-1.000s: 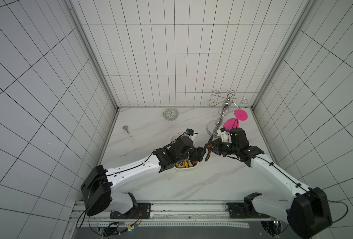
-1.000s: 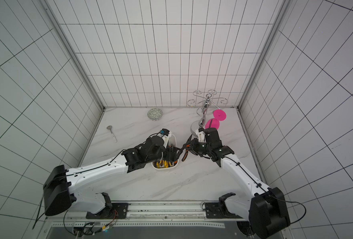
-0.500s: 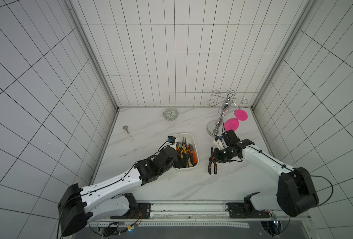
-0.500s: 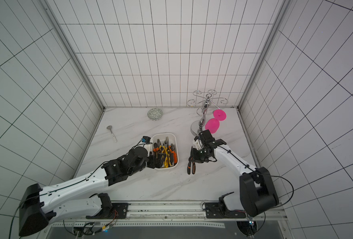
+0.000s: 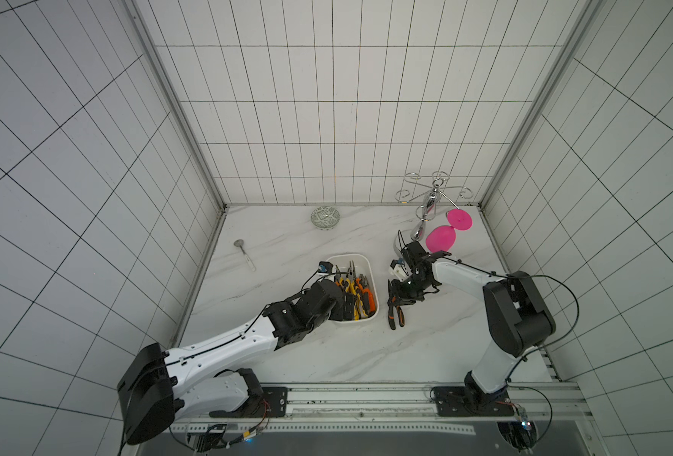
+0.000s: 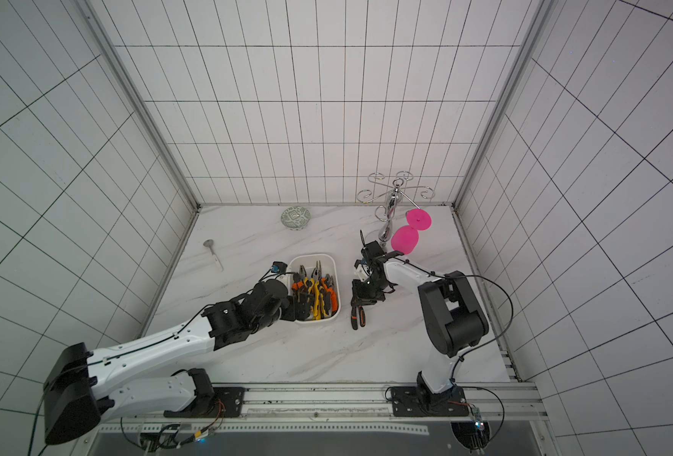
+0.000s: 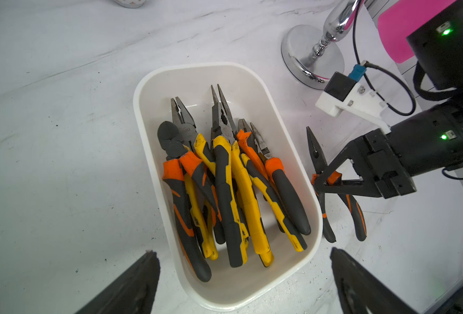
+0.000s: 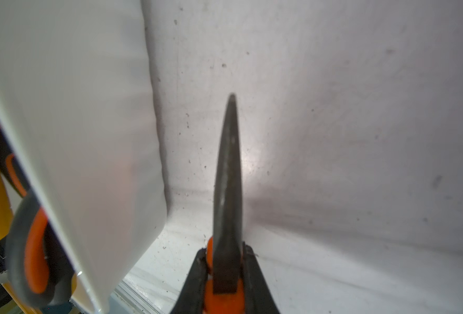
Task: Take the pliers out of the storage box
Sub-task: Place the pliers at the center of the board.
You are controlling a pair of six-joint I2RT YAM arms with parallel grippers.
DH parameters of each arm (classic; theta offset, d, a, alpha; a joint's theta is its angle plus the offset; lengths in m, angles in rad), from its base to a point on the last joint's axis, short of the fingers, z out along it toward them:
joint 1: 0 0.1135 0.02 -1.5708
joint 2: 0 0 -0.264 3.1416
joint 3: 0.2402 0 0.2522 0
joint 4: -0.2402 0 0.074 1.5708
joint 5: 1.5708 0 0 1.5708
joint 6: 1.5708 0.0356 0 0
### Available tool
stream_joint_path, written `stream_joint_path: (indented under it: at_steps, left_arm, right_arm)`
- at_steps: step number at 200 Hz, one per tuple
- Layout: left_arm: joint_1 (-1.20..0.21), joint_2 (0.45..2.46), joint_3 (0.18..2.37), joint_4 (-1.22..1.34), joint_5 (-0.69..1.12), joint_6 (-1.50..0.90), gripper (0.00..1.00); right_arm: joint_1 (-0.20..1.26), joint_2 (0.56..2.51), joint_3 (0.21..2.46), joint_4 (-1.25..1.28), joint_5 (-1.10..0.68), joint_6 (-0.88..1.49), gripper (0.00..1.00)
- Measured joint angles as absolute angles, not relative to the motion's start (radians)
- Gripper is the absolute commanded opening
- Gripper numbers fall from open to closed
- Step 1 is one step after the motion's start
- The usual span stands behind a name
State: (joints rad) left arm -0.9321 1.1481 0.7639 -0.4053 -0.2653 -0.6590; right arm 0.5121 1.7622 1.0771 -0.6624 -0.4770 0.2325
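Observation:
The white storage box [image 5: 369, 272] [image 6: 337, 276] [image 7: 149, 89] sits mid-table with several yellow-and-black and orange-and-black pliers [image 5: 352, 294] [image 6: 316, 294] [image 7: 225, 176] piled in it. My left gripper [image 5: 344, 308] [image 7: 242, 261] hovers at the box's near end, open wide, with nothing between its fingers [image 7: 143, 274]. My right gripper [image 5: 396, 300] [image 6: 360, 302] [image 7: 317, 185] [image 8: 225, 261] is shut on an orange-and-black needle-nosed pair [image 5: 396, 316] [image 7: 321, 163] [image 8: 227, 176], gripped at its pivot. That pair is outside the box, just right of it and low over the table.
A green-patterned bowl [image 5: 325, 218] stands at the back wall and a silver spoon [image 5: 244, 252] lies at the back left. A chrome rack [image 5: 425, 209] with two pink glasses [image 5: 440, 239] stands behind the right arm. The box wall [image 8: 75, 136] is close beside the held pliers.
My right gripper carried the needle-nosed pliers from the box's right rim down to the table beside it. My left arm drew back off the box and now points at its near end.

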Motion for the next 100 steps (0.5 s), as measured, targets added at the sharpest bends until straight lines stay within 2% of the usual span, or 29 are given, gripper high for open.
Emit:
stream_joint_path:
  at_steps: [14,47,100]
  left_arm:
    - [-0.932,1.153,0.767,-0.408,-0.265,-0.663,0.99]
    - [-0.925,1.177,0.777,-0.417,-0.265,-0.677,0.99]
    - [-0.885,1.208,0.801,-0.431,-0.261,-0.712,0.99]
  right_arm:
    - [0.512,1.779,1.094,-0.666,-0.474,0.237,0.0]
    - [0.512,1.792,1.115,-0.662,-0.453,0.26,0.23]
    - [0.512,1.779,1.111,-0.654,-0.368,0.307,0.41]
